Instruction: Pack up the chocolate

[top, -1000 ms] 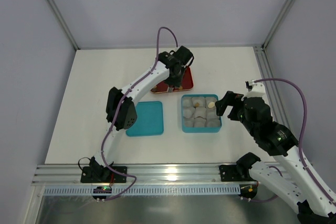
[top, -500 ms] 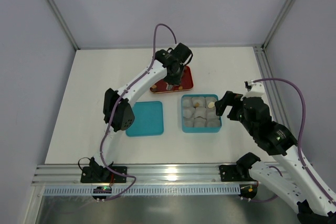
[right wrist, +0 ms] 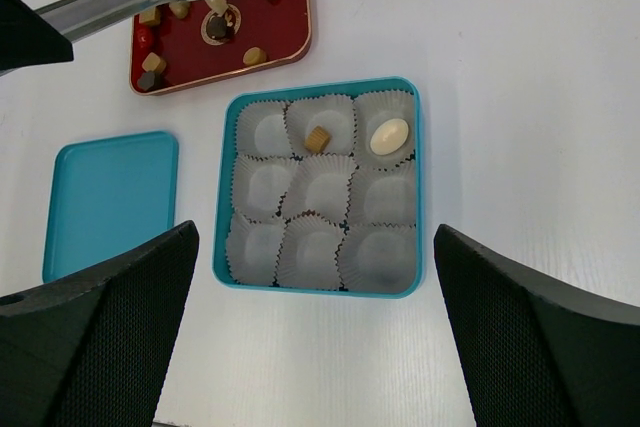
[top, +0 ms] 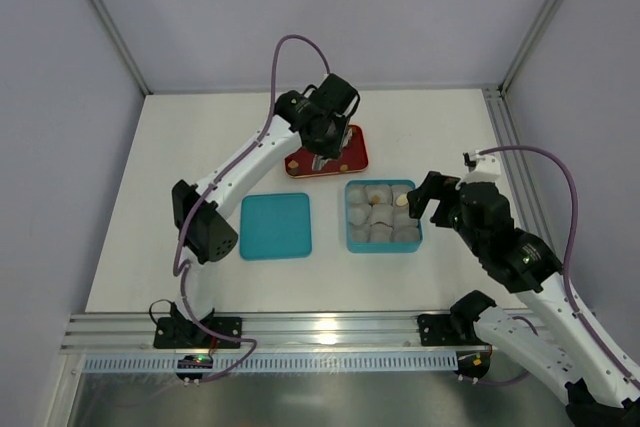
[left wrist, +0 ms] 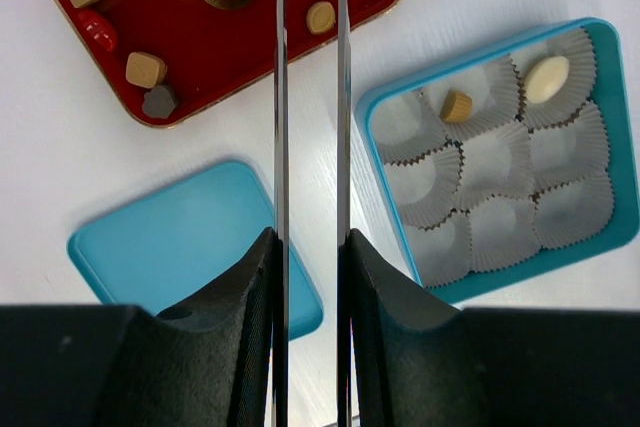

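Note:
The chocolate lies as several small tan, dark and cream pieces on a red tray (left wrist: 200, 47) (top: 356, 158). A tan piece (left wrist: 456, 105) and a cream oval (left wrist: 547, 78) sit in paper cups in the teal box (left wrist: 592, 29) (right wrist: 320, 84). My left gripper (left wrist: 310, 247) (top: 325, 135) is shut on metal tongs (left wrist: 281, 97) (right wrist: 120, 2). The tongs' tips reach over the tray with a dark shape between them, and I cannot tell whether it is held. My right gripper (right wrist: 315, 237) (top: 425, 197) hangs wide open above the box's right edge, holding nothing.
The teal lid (top: 276, 225) (left wrist: 170, 247) lies flat left of the box. Several paper cups (right wrist: 312, 257) stand without anything in them. Metal frame posts rise at the back corners, and a rail (top: 320, 325) runs along the near edge.
The left arm's elbow has swung out to the left, and its wrist with the tongs has shifted slightly left over the red tray. The right arm has stayed still.

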